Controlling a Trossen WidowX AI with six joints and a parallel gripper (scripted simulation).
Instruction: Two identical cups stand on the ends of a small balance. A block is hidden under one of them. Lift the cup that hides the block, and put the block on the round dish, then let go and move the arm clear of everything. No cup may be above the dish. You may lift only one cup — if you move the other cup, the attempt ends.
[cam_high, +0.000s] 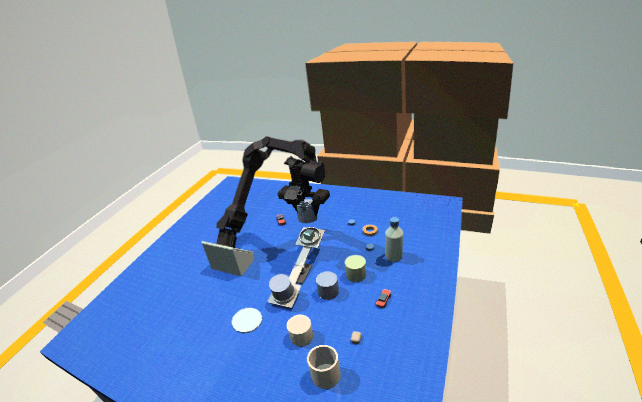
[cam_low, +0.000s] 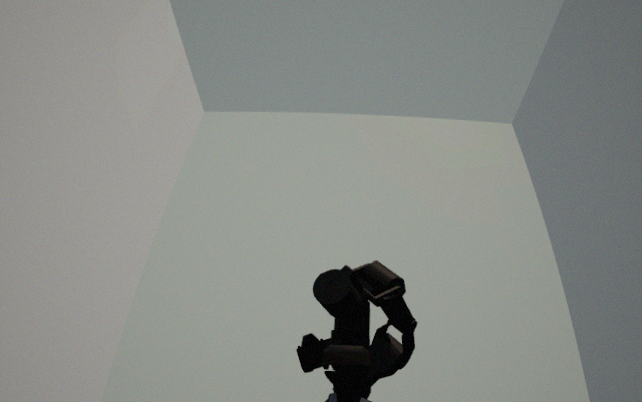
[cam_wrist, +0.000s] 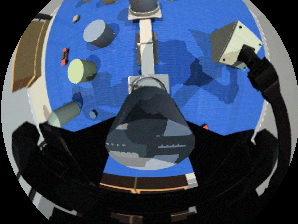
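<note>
My gripper (cam_high: 304, 201) is shut on a grey-blue cup (cam_high: 307, 213) (cam_wrist: 150, 132) and holds it in the air above the far end of the balance (cam_high: 301, 258) (cam_wrist: 147, 60). A small teal block (cam_high: 309, 234) lies uncovered on the far pan. In the wrist view the held cup hides the block. The other cup (cam_high: 281, 288) (cam_wrist: 144, 6) stands upside down on the near pan. The pale round dish (cam_high: 247, 320) lies to the left of the near pan and has nothing on it.
Right of the balance stand a grey-blue cylinder (cam_high: 327, 285) (cam_wrist: 98, 33), a green cylinder (cam_high: 355, 268) (cam_wrist: 81, 71) and a bottle (cam_high: 394, 245) (cam_wrist: 64, 115). Nearer are a beige cylinder (cam_high: 300, 330) and a hollow cup (cam_high: 325, 370). A slanted panel (cam_high: 227, 259) stands by the arm's base.
</note>
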